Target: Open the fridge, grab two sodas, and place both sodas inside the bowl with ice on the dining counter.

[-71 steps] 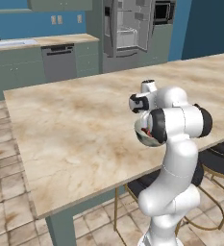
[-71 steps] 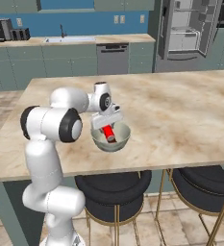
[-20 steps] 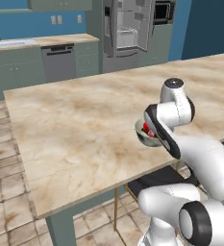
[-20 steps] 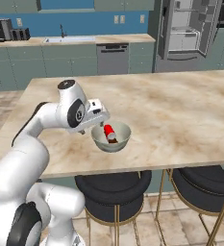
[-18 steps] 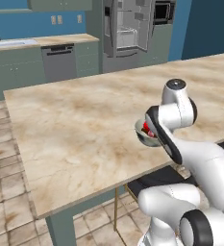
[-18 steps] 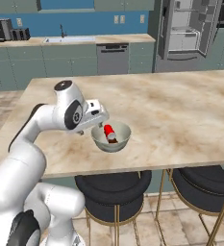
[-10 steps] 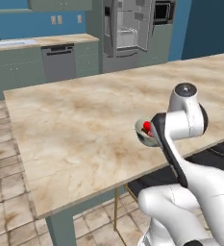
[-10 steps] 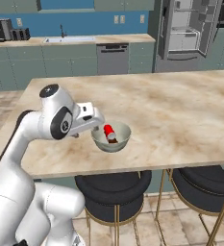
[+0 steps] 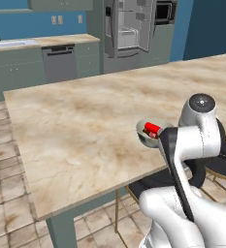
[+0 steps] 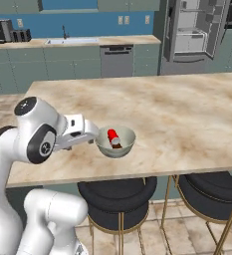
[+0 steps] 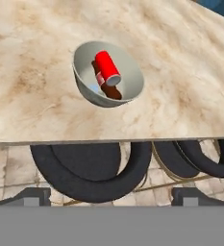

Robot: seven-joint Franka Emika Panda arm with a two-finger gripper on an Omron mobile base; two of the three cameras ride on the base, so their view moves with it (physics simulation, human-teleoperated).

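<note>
My hand sits left of the bowl with ice (image 10: 116,141) at mid-frame, fingertips (image 11: 34,194) spread apart, holding nothing. Inside lies the red soda (image 11: 106,68), long axis slanting upper-left to lower-right.

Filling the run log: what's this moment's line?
stage: both sodas in bowl | claw: open, empty | fridge: open

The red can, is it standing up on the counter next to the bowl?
No, the red can lies tilted inside the grey-green bowl, on top of a darker brown can, not on the dining counter.
</note>
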